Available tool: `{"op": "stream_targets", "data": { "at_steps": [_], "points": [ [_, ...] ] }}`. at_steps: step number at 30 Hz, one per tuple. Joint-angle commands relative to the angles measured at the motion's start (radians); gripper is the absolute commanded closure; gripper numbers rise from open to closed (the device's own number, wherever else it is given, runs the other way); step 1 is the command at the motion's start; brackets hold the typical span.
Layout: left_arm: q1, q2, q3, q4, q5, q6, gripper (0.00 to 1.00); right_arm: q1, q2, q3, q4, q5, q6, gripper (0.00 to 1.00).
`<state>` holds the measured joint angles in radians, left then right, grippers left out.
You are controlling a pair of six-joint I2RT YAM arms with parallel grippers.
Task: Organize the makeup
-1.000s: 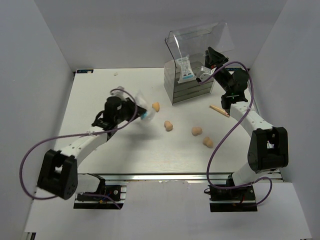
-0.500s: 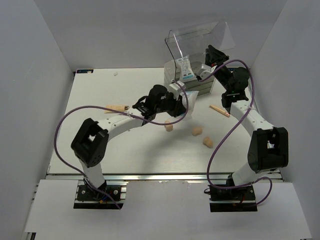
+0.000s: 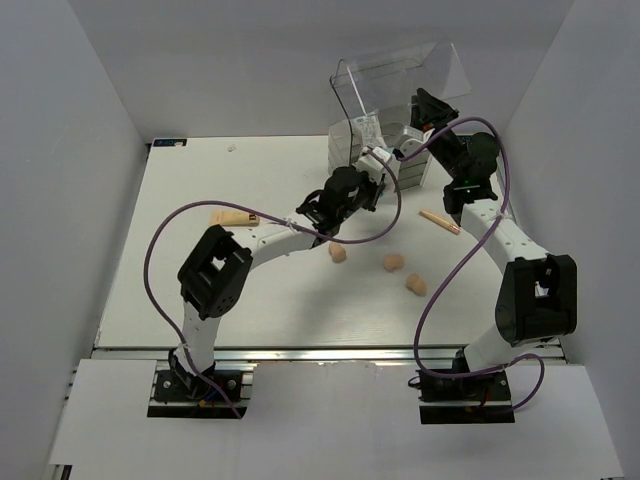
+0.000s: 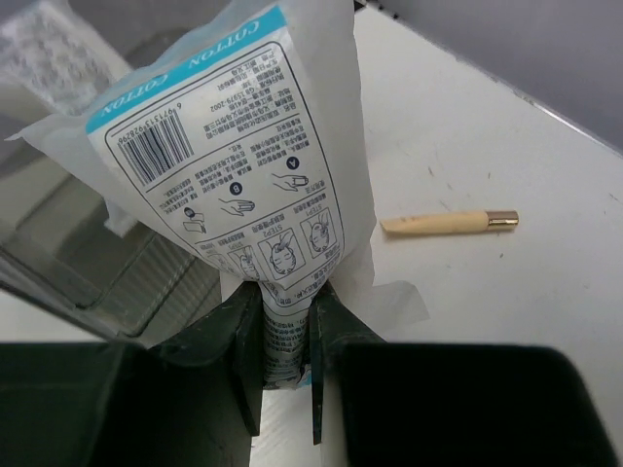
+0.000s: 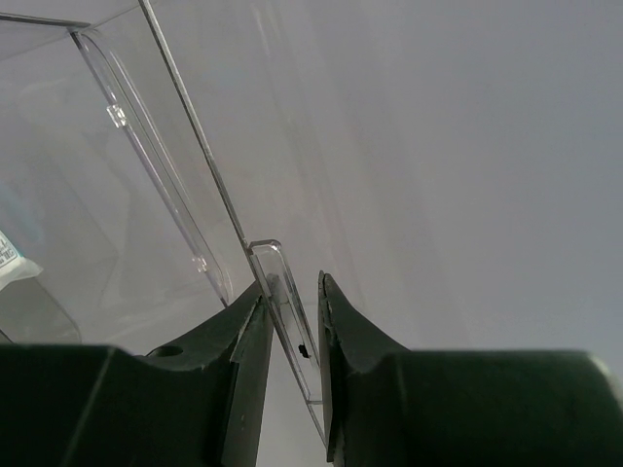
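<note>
At the far end of the white table (image 3: 200,290), the left gripper (image 4: 287,365) is pinched tight on the bottom edge of a clear cotton packet (image 4: 234,165), its two fingers closed with only the folded film between them. The packet stands straight out from the fingertips, its long axis in line with the fingers, its printed blue-and-white face to the wrist camera and its free top end leading toward the clear drawer box (image 4: 88,272), which lies just ahead and to the left in that view. The right gripper (image 5: 289,321) is closed on the edge of the box's transparent lid (image 5: 175,175), which the overhead view shows tipped up and back, leaving the top compartment open. The left arm is plainly the nearer one for this item, and the delivery appears to depend on carrying the packet's free end over the front wall and down into that opening before letting go. Loose on the table are three peach sponges (image 3: 338,254) in view near the middle, a beige squeeze tube (image 3: 233,217) to the left, and a thin peach stick (image 4: 448,223) to the right of the box.
</note>
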<state>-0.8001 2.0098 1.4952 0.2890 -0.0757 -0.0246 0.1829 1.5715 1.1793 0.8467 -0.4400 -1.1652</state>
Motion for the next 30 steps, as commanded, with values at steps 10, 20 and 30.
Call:
{"op": "stream_targets", "data": {
  "at_steps": [10, 20, 30],
  "points": [
    [-0.077, 0.111, 0.172, 0.272, -0.372, 0.307, 1.0, -0.007, 0.004, 0.068, 0.025, 0.058, 0.048, 0.72],
    [-0.071, 0.233, 0.298, 0.303, -0.567, 0.371, 1.0, -0.007, 0.005, 0.091, 0.018, 0.053, 0.065, 0.72],
    [-0.071, 0.156, 0.133, 0.392, -0.573, 0.387, 1.0, 0.0, -0.025, 0.1, 0.003, 0.012, 0.096, 0.72]
  ]
}}
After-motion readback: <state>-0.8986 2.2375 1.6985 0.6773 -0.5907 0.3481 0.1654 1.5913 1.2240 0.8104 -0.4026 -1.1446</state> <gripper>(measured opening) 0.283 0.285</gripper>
